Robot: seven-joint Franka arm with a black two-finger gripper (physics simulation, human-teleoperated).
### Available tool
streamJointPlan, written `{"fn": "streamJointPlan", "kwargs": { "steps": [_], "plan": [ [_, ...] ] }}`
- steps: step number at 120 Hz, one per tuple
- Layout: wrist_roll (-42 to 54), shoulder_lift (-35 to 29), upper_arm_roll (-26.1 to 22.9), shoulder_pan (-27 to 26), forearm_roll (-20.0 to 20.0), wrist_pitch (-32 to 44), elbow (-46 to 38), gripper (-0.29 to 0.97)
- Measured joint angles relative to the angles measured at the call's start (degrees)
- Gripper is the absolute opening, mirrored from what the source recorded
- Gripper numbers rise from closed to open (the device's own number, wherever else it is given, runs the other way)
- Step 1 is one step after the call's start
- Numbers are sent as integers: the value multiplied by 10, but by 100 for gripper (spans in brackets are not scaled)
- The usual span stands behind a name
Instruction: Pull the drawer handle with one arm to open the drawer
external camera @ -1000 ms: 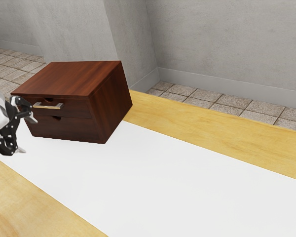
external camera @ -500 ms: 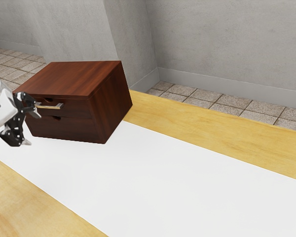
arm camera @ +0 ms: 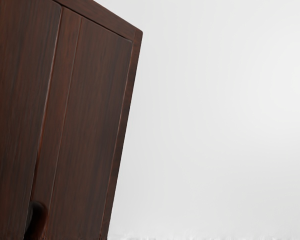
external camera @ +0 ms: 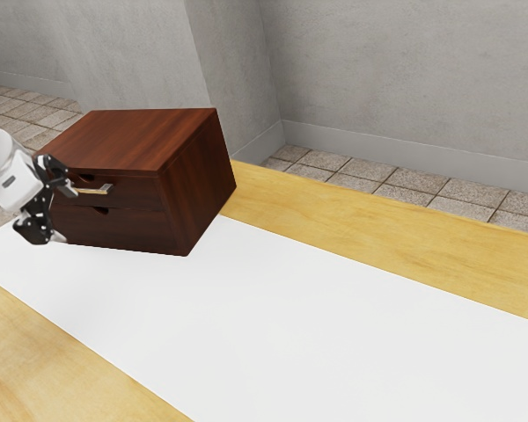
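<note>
The step in hand is the reach for the grip: the claw point(external camera: 48, 200) is at the front of the cabinet point(external camera: 141, 139), but the pull has not begun. In the exterior view the cabinet stands on a white mat point(external camera: 273, 325) that runs along the desk point(external camera: 405, 237), toward the exterior view's left. Its upper drawer point(external camera: 128, 189) sits flush with the front and looks fully shut. The handle point(external camera: 94, 188), a pale bar, lies across that drawer's face, and the lower drawer point(external camera: 123, 224) beneath it is shut as well.

The claw comes in from the exterior view's left with its fingers spread wide, one above the other. The upper finger point(external camera: 60, 173) is just beside the near end of the handle, and the lower finger point(external camera: 33, 230) hangs down in front of the lower drawer. Whether the upper finger touches the bar I cannot tell. Nothing is pinched between the two.

The wrist view looks closely along the dark wood front point(arm camera: 65, 125), with the mat beyond it, which fits a hand held close against the cabinet.

As I judge it, the next move calls for bringing the fingers around the bar so that it lies between them, then pressing them together on it. After that comes a straight draw away from the cabinet along the drawer's own line. A skewed pull might drag the whole cabinet across the mat instead of sliding the drawer out
</note>
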Motion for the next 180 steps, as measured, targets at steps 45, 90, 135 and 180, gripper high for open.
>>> {"fn": "streamJointPlan", "kwargs": {
  "steps": [45,90,135,180],
  "plan": [
    [1,11,132,-121,0,32,52,68],
    [2,10,246,-237,-2,39,99,68],
    [3,7,305,-294,-2,40,115,68],
    [3,6,320,-307,-6,41,114,64]
  ]
}}
